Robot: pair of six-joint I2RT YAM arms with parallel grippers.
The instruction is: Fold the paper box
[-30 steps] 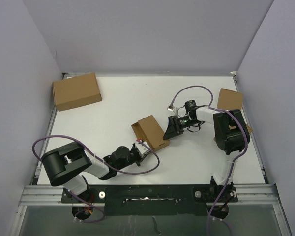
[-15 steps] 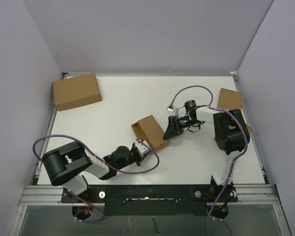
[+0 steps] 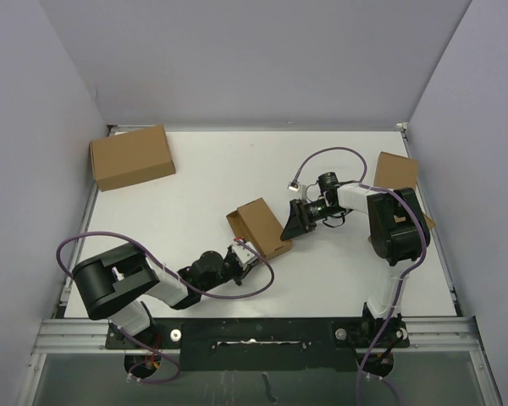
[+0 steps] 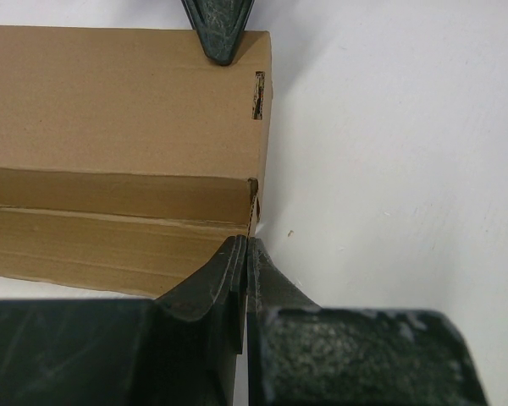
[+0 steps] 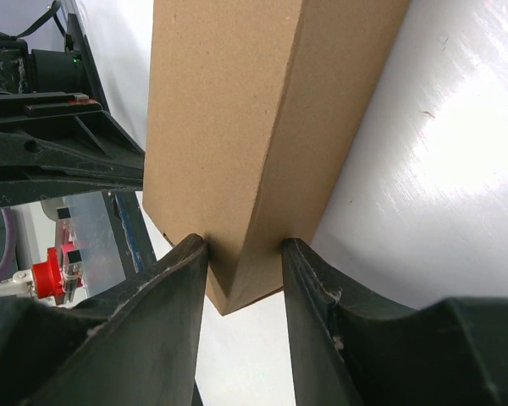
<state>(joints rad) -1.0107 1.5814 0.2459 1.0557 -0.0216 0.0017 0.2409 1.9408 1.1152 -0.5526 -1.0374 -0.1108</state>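
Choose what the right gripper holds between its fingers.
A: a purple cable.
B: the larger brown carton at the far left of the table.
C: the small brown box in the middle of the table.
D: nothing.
C: in the right wrist view the right gripper has a finger pressed on each side of the paper box.

2 arms (image 3: 165, 288) (image 3: 394, 224), 1 paper box (image 3: 261, 225), 1 carton (image 3: 131, 157), 1 other box (image 3: 395, 170) (image 3: 427, 222)

The paper box (image 3: 260, 226) sits mid-way on the table (image 3: 212, 182), with the left gripper (image 3: 247, 251) at its near corner and the right gripper (image 3: 286, 224) straddling its right end. A carton (image 3: 132, 157) lies at the far left, and another box (image 3: 395, 170) at the right edge.
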